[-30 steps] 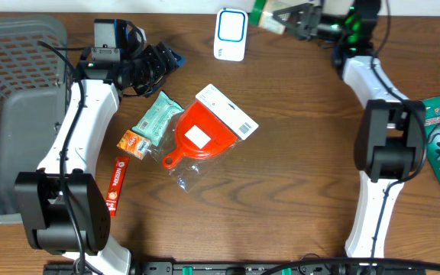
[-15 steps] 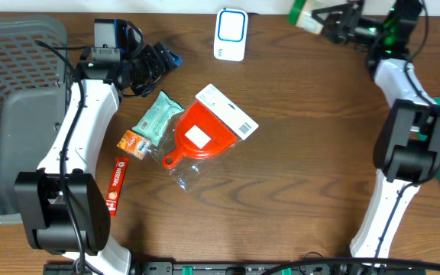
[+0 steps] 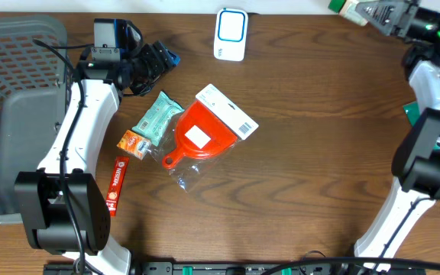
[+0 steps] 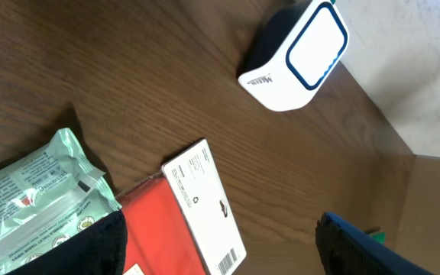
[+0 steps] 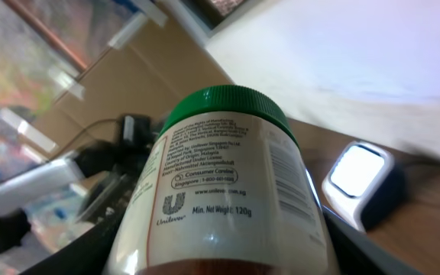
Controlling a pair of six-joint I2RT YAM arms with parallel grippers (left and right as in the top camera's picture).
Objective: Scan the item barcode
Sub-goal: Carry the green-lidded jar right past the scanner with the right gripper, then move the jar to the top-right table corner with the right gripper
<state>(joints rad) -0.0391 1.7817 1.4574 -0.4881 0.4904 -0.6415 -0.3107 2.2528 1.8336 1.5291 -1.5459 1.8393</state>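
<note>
Worktop (image 3: 319, 153): scanner (image 3: 231, 34) at far edge; right hand (image 3: 376, 11) grips the green-lidded jar (image 5: 228, 191) at the far right corner, well apart from it; left hand (image 3: 161, 63) open, empty. Turn the barcode (image 5: 284, 169), seemingly on the right of the label (image 5: 205, 172), square to the scanner.

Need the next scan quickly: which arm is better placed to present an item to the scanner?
Probably right: the right gripper holds the jar, scanner in view. The left gripper is open, empty.
</note>
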